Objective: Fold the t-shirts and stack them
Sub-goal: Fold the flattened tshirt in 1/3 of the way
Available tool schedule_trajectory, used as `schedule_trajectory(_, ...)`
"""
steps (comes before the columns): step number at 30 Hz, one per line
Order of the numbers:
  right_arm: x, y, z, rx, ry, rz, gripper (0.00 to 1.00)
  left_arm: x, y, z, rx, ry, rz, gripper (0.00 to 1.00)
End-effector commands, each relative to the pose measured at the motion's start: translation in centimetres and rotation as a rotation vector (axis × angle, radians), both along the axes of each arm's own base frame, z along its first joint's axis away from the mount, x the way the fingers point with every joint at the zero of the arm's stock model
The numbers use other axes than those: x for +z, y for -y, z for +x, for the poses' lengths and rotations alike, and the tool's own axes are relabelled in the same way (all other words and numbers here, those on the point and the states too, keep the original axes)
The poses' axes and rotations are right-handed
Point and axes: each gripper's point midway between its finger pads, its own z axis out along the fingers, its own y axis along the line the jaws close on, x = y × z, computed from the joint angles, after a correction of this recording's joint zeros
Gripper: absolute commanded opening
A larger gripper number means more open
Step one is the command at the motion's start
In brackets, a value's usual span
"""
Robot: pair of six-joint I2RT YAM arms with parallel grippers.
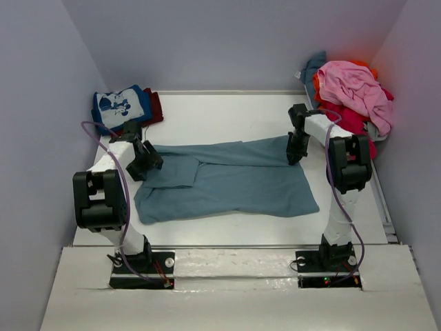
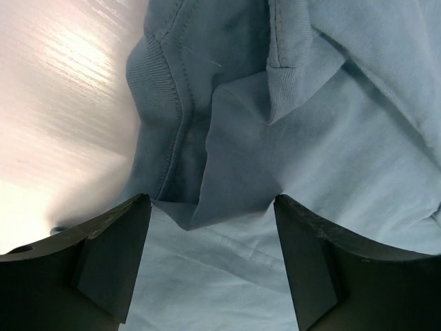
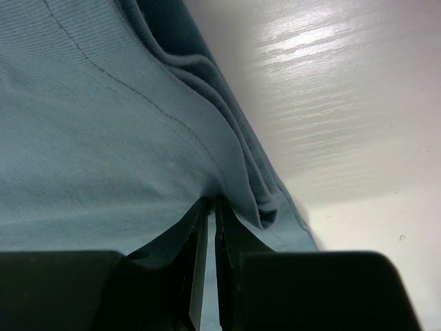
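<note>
Blue shirt point(image 1: 234, 183) lies crosswise between arms: your right pincer point(image 3: 212, 207) pinches its edge, left pincer point(image 2: 211, 207) gapes empty over its left end.

White arms point(image 1: 116, 157), black joints point(image 1: 100, 200), purple cables point(image 1: 127, 200).

The slate-blue tee point(image 1: 234, 183) lies spread across the middle of the desk point(image 1: 227, 110), its left sleeve folded inward. At the far left corner, a folded blue cartoon-print tee point(image 1: 120, 107) rests on a dark red tee point(image 1: 156, 105). At the far right, a pink tee point(image 1: 355, 86) tops a crumpled heap with a red tee point(image 1: 351, 121), an orange tee point(image 1: 316, 84) and a teal tee point(image 1: 315, 65).
</note>
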Motion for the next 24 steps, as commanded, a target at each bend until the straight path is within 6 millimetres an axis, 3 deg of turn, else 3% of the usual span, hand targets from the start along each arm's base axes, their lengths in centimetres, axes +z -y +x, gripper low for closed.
schedule_trajectory(1, -1.3, 0.6, -1.8, 0.005, -0.071, -0.015, 0.15, 1.1, 0.1, 0.5, -0.018, 0.038, -0.006, 0.77)
schedule_trajectory(2, -1.3, 0.6, -1.9, 0.005, -0.074, -0.015, 0.15, 1.0, 0.1, 0.5, -0.021, 0.036, -0.005, 0.77)
schedule_trajectory(3, -1.3, 0.6, -1.8, 0.005, -0.074, -0.015, 0.15, 0.9, 0.1, 0.3, -0.023, 0.028, -0.007, 0.68)
schedule_trajectory(10, -1.4, 0.6, -1.8, 0.004, -0.075, -0.014, 0.15, 1.7, 0.2, -0.1, -0.019, 0.042, -0.009, 0.31)
schedule_trajectory(12, -1.5, 0.6, -1.9, 0.005, -0.077, -0.016, 0.15, 1.8, 0.1, -0.2, -0.019, 0.038, -0.006, 0.13)
schedule_trajectory(13, -1.4, 0.6, -1.8, 0.005, -0.075, -0.014, 0.15, 1.8, 0.2, -0.3, -0.02, 0.033, -0.008, 0.09)
schedule_trajectory(18, -1.4, 0.5, -1.9, 0.006, -0.077, -0.011, 0.15, 2.7, 0.2, -1.1, -0.017, 0.035, -0.007, 0.06)
schedule_trajectory(24, -1.4, 0.5, -1.8, 0.006, -0.076, -0.009, 0.15, 6.4, 0.2, -1.8, -0.029, 0.083, -0.002, 0.06)
